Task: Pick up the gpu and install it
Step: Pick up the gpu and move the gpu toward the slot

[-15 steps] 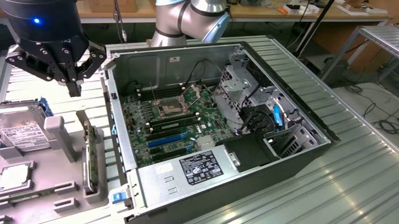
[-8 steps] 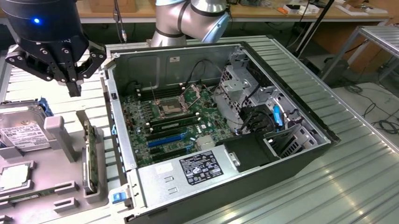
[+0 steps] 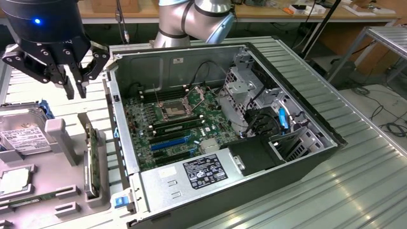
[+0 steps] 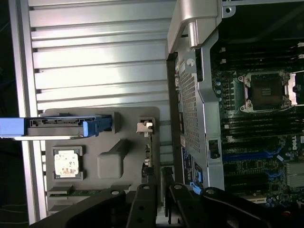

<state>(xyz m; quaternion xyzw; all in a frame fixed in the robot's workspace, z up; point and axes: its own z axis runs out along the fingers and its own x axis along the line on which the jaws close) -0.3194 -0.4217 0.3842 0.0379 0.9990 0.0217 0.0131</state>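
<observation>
on the grey tray (image 3: 60,131) at the exterior view's left, the gpu (image 3: 91,155) stands on its long edge in a narrow slot, thin side up, along the side of the tray nearest the computer case (image 3: 184,59). in the wrist view the gpu (image 4: 148,161) shows edge-on as a thin dark strip with a silvery bracket at one end.

the gripper (image 3: 75,93) hangs in the air above the tray, apart from the card and touching nothing. its fingers (image 3: 67,86) are parted by a narrow gap, only partway open, and nothing sits between them. in the wrist view the gripper (image 4: 160,190) looks down on the tray, and the card's strip runs toward the gap between the two black fingers (image 4: 142,209), so the card lies roughly in line with that gap but below it.

beside the card on the grey tray (image 4: 107,164) lie a hard drive (image 3: 22,136) in a blue-ended carrier (image 4: 61,127) and a square processor chip (image 3: 13,183), also seen from the wrist (image 4: 66,164).

just beside the tray the computer case (image 4: 190,109) lies on its side with its panel off, the green motherboard (image 3: 178,124) exposed with its empty cpu socket and blue slots (image 4: 256,118). tray and case rest on a slatted metal table (image 3: 356,191), whose ribs show bright in the wrist view (image 4: 95,57).
</observation>
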